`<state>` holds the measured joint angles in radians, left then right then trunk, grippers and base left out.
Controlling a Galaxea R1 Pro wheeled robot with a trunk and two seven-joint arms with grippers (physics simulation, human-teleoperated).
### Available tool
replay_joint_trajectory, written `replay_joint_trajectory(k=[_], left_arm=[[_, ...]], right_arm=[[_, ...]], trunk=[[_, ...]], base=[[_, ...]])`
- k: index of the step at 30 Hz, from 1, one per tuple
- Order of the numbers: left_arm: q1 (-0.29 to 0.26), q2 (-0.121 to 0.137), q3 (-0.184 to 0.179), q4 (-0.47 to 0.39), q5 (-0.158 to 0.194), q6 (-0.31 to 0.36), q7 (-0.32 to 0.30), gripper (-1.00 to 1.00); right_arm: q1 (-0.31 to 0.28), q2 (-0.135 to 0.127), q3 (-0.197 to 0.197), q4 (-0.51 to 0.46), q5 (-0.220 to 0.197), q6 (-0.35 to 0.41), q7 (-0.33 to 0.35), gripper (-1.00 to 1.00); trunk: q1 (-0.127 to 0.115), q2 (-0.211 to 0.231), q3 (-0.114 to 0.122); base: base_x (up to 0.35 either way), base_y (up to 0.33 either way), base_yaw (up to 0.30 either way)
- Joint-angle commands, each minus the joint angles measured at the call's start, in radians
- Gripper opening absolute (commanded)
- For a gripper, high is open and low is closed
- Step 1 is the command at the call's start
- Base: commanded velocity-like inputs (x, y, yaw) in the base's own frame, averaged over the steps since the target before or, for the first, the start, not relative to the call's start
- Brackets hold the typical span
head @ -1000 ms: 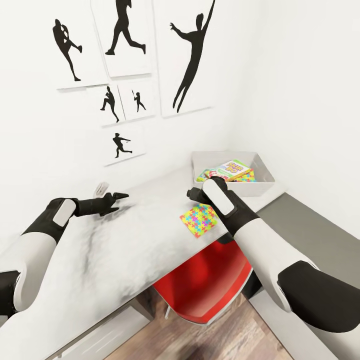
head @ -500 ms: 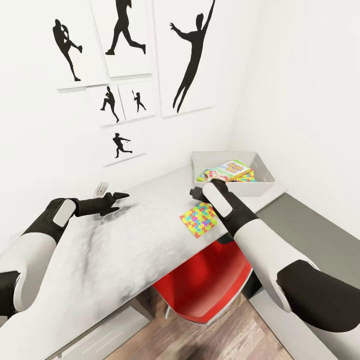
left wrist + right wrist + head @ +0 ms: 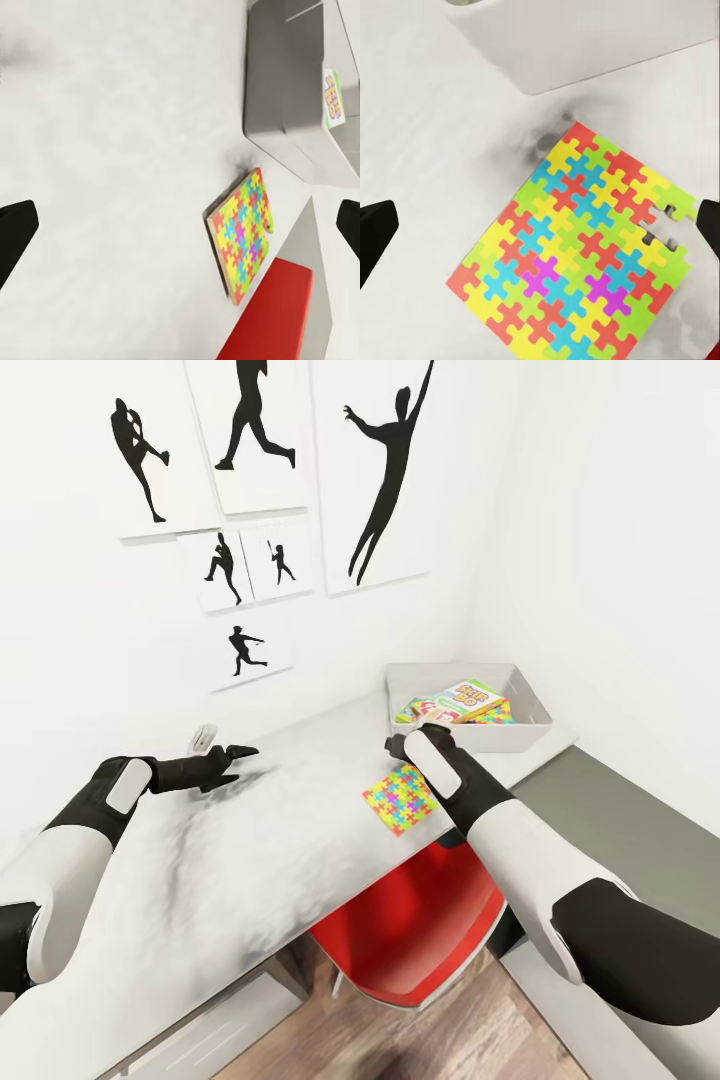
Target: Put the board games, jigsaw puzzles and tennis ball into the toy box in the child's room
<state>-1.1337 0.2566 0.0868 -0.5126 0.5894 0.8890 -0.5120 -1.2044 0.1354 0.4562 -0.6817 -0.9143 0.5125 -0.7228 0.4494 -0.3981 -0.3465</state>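
White walls with silhouette prints backed the desk (image 3: 250, 830), where a jigsaw puzzle (image 3: 400, 798) lay flat at the front edge, just short of the toy box (image 3: 530, 710) in the far right corner, which already held board games (image 3: 462, 700). The right gripper (image 3: 398, 745) hovered above the puzzle, fingers spread wide; the left gripper (image 3: 236, 752) also sat apart, idle near the wall. Such a thin piece probably called for sliding it past the edge, then pinching the overhang.
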Motion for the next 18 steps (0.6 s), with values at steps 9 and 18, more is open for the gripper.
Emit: replay_joint_trajectory(k=[9, 18], left_arm=[[0.000, 0.000, 0.004, 0.002, -0.005, 0.005, -0.003, 1.00], [0.000, 0.001, 0.004, 0.003, -0.005, 0.005, -0.003, 1.00]], right_arm=[[-0.001, 0.001, 0.004, 0.093, 0.034, -0.088, 0.009, 1.00], [-0.001, 0.000, 0.004, 0.120, 0.037, -0.107, 0.070, 1.00]], trunk=[[0.001, -0.002, -0.002], [0.001, -0.002, -0.002]], base=[[0.000, 0.001, 0.000], [0.000, 0.000, 0.000]])
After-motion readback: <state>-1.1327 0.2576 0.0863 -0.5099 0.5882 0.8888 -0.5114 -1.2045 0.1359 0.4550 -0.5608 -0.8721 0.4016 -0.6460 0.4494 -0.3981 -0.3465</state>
